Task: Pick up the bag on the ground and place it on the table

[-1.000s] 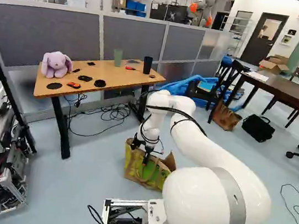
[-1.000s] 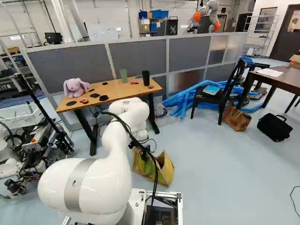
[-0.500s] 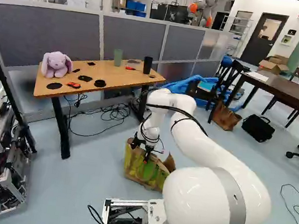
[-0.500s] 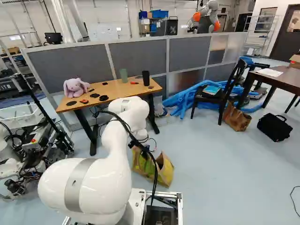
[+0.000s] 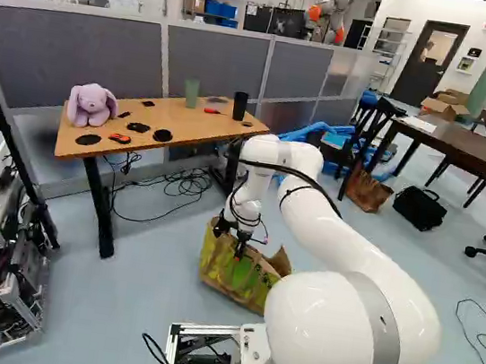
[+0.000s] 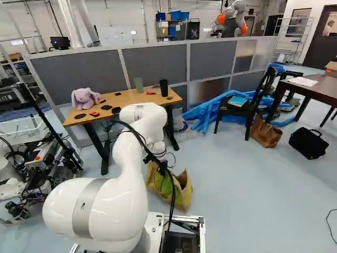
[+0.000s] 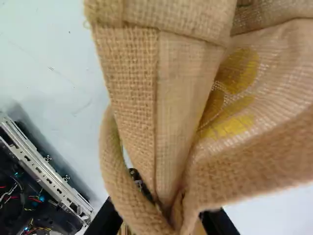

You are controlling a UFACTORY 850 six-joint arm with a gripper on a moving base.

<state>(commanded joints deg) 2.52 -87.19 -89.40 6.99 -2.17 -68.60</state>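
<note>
Arm [image 5: 352,279] and bag [image 5: 234,276] have both budged a tad, bag on the floor [image 5: 134,312] near the base's front edge [image 6: 188,217], gripper [image 7: 164,215] clenched on the burlap handle [image 7: 110,166], decent spot imo since it's probably light but floppy.

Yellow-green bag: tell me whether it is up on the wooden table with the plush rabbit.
No, the bag is down near the floor, lower than the top of the wooden table.

The arm [image 5: 352,243] arches forward and down, its wrist [image 5: 244,211] low. The gripper [image 5: 240,249] points downward; its partly hidden fingers [image 7: 106,220] seem clamped from both sides.
</note>
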